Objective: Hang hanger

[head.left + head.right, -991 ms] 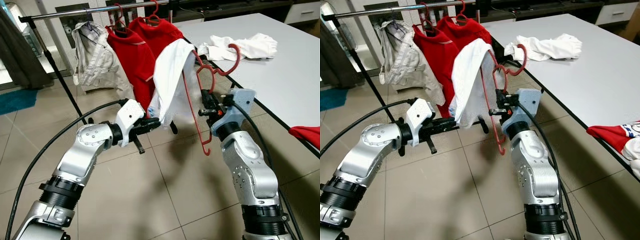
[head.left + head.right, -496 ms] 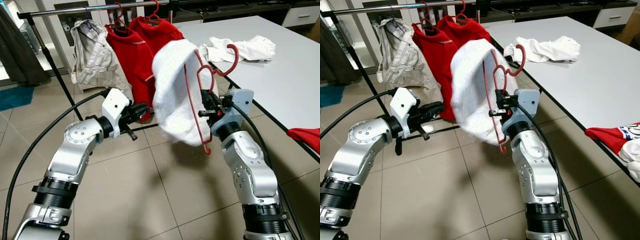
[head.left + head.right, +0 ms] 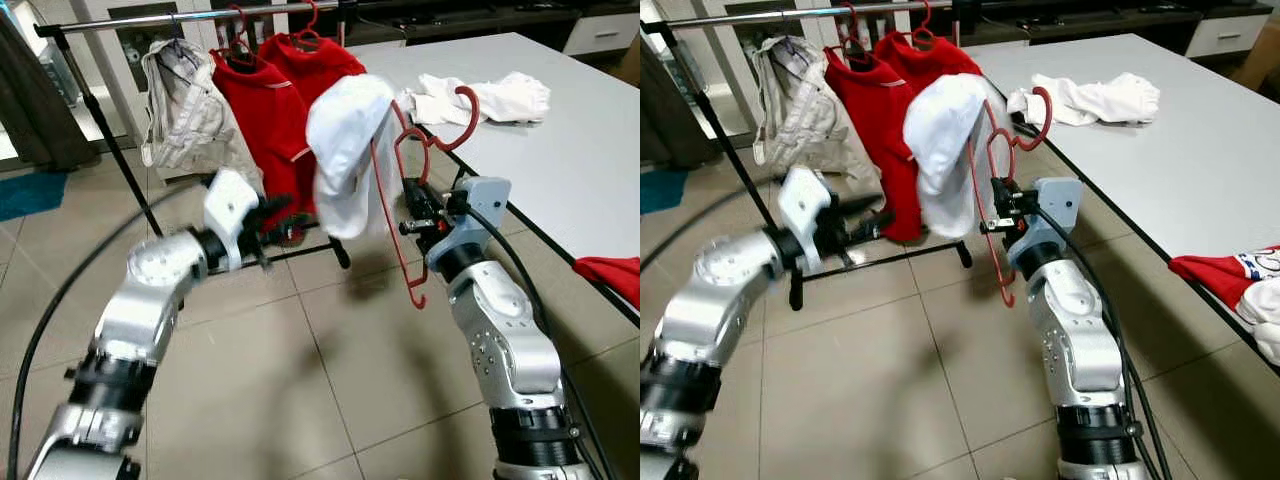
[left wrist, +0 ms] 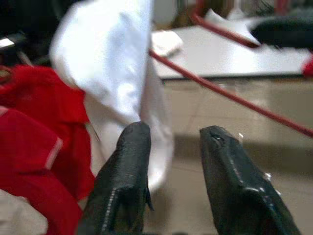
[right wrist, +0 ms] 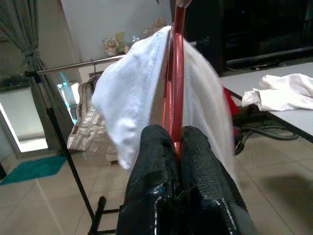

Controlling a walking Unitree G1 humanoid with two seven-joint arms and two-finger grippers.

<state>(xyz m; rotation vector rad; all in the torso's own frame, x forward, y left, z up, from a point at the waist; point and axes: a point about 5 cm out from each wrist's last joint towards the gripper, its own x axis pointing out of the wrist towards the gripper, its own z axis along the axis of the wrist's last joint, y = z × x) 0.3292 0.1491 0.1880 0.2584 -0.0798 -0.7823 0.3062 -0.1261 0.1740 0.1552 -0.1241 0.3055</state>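
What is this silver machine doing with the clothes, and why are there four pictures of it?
It is a walking robot with two silver arms. Each arm ends in a gripper, a hand made of two long black fingers. Two pictures come from cameras in its head, like eyes looking down. The other two come from little cameras on its wrists, looking along the fingers.

The right gripper is shut on a red hanger with a white shirt draped over it. The left gripper is open, holds nothing, and sits beside the shirt.

Behind them is a clothes rail where two red shirts and a beige garment already hang. The hanger is not on the rail yet. On the robot's right stands a white table with more white clothes and a red garment at its edge.
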